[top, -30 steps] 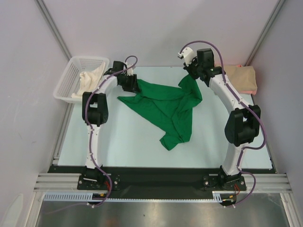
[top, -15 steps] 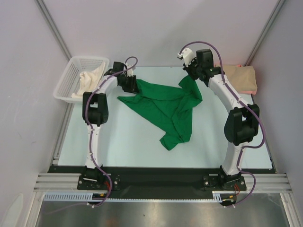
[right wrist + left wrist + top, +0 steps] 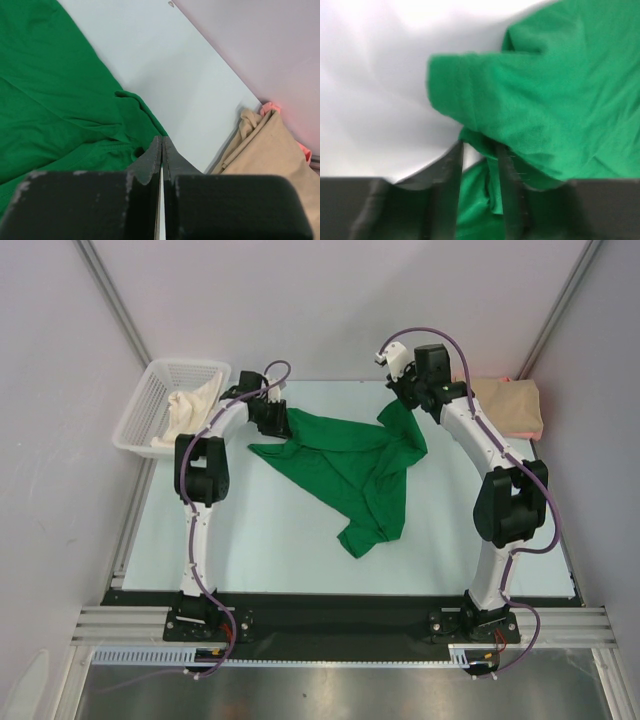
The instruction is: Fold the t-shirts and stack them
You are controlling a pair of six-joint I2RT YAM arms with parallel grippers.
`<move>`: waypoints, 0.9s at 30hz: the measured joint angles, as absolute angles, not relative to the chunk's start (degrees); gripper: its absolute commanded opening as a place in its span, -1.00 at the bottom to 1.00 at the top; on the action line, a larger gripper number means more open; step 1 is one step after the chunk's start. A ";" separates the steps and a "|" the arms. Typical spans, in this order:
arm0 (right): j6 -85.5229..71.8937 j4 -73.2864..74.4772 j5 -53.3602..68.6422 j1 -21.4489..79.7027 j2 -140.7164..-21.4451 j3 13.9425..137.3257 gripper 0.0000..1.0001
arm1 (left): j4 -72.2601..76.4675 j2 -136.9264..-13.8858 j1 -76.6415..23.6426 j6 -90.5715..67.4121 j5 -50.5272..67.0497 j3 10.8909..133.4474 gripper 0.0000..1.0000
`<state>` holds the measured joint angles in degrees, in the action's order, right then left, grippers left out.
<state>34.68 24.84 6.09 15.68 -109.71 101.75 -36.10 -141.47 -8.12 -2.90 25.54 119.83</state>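
Note:
A bright green t-shirt (image 3: 350, 465) lies crumpled across the middle of the table. My left gripper (image 3: 281, 421) is at its left corner. In the left wrist view its jaws (image 3: 479, 147) stand narrowly open, with a fold of the green t-shirt (image 3: 545, 90) between the fingers. My right gripper (image 3: 404, 400) is at the shirt's far right corner. Its fingers (image 3: 161, 139) are pressed shut on the edge of the green cloth (image 3: 50, 90), which bunches toward the tips. A tan t-shirt (image 3: 510, 405) lies folded at the back right, with a pink edge (image 3: 272, 106) under it.
A white mesh basket (image 3: 145, 400) stands at the back left with a cream cloth (image 3: 190, 405) in it. The back wall rises just behind both grippers. Pale table surface (image 3: 270, 540) shows in front of the green shirt.
My left gripper's fingers have drawn closer together around the green fold. The right gripper has stayed in place.

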 measured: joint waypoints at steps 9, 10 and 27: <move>34.24 24.58 7.01 15.66 -109.71 101.56 -1.00 | -36.16 -141.47 -8.47 -3.42 21.12 121.43 -0.28; 34.15 24.58 7.03 15.66 -109.71 101.56 -1.00 | -36.18 -141.47 -8.49 -3.38 21.08 121.43 -0.31; 33.17 24.18 8.03 15.25 -109.27 98.67 -1.00 | -36.80 -141.47 -9.85 -2.31 20.08 121.51 -0.55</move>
